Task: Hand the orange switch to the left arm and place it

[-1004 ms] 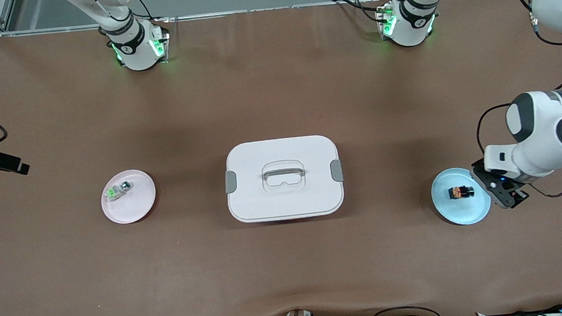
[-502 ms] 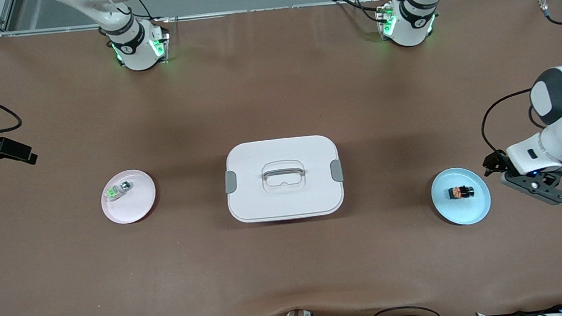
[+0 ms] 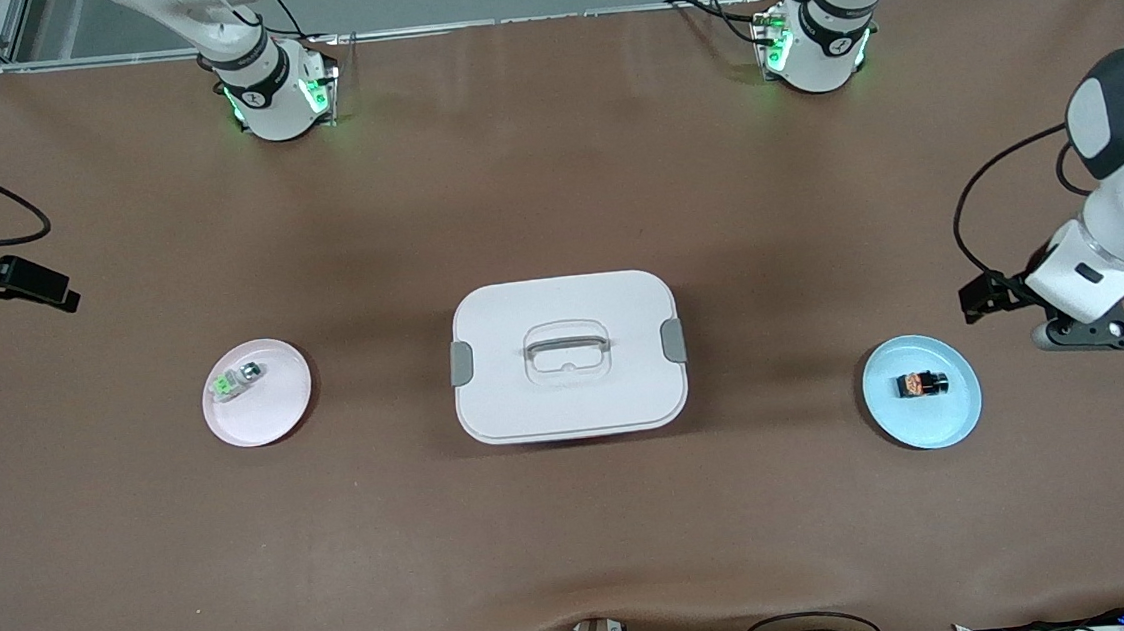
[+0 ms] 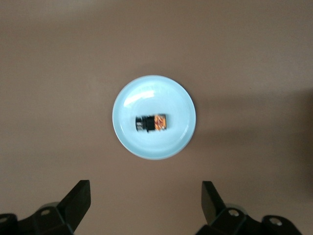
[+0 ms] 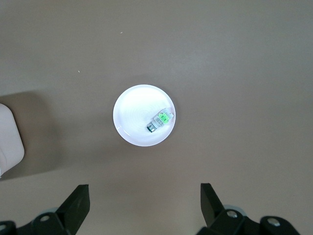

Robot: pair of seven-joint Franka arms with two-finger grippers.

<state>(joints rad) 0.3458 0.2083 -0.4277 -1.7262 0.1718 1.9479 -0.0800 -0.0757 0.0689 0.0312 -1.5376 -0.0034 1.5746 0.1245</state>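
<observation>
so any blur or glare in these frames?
Left wrist view: soft overall, orange switch smeared on the blue plate. Right wrist view: sharper, white plate nearly blown out. Front view: sharp, soft shadow around the box.

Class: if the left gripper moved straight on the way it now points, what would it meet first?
Probably the bare table beside the blue plate. The left gripper points down, open, short of the orange switch; depth is unclear.

Left arm raised at its end of surface, wrist bent down; left hand (image 4: 145,203) up in air, fingers (image 4: 78,198) spread wide, empty. Right arm at its own end, mostly out of frame; right hand (image 5: 144,203) aloft, fingers (image 5: 78,200) wide apart, empty.
</observation>
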